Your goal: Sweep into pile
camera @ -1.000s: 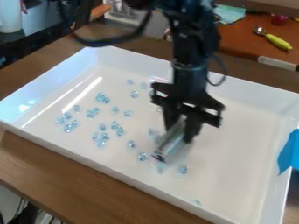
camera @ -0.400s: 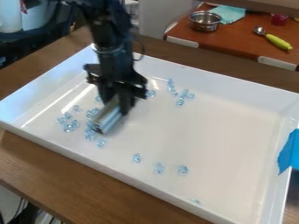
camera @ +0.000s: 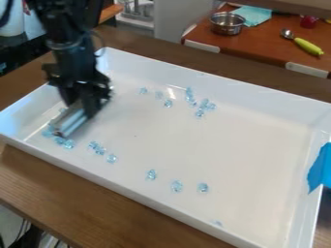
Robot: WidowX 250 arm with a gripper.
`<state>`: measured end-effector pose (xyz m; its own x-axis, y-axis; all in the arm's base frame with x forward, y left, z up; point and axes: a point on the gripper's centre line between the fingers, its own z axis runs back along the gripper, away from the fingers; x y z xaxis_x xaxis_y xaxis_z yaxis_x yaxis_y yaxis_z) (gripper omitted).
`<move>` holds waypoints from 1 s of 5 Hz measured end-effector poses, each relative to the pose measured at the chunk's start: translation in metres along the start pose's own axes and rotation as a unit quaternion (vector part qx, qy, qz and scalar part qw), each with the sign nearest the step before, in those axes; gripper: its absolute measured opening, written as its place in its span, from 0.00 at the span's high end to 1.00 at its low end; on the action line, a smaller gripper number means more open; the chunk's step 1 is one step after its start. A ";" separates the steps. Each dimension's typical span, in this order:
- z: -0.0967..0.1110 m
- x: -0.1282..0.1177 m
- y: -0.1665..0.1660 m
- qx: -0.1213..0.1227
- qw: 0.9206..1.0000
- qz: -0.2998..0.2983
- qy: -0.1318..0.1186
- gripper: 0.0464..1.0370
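Note:
My gripper (camera: 82,105) hangs low over the left part of the white tray (camera: 213,82), shut on a light-coloured sweeping block (camera: 69,121) that is held at a slant near the tray floor. Several clear blue pieces (camera: 68,144) lie right at the block's lower end, partly hidden by it. More pieces (camera: 97,147) sit just to its right. A loose row (camera: 176,186) runs along the near side, and another group (camera: 200,107) lies near the far wall.
The tray's raised walls surround the pieces, with blue tape (camera: 320,167) on the right wall. Behind the tray, an orange-brown surface holds a metal pot (camera: 227,23) and a spoon with a yellow-green handle (camera: 308,46).
My gripper has moved left across the tray with the block. Pieces that lay spread over the left middle now sit by the block at the left or in the group near the far wall.

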<state>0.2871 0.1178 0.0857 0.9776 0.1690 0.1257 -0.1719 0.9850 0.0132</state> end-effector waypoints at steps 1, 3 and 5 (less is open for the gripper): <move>0.008 -0.014 -0.002 -0.038 0.999 0.000 0.032 0.67; 0.056 0.027 -0.087 -0.231 0.969 -0.088 -0.024 0.67; 0.050 0.018 -0.180 -0.247 0.964 -0.092 -0.012 0.67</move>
<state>0.3295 -0.0586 0.1346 0.9820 -0.0058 0.1890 0.0894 0.8951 -0.4368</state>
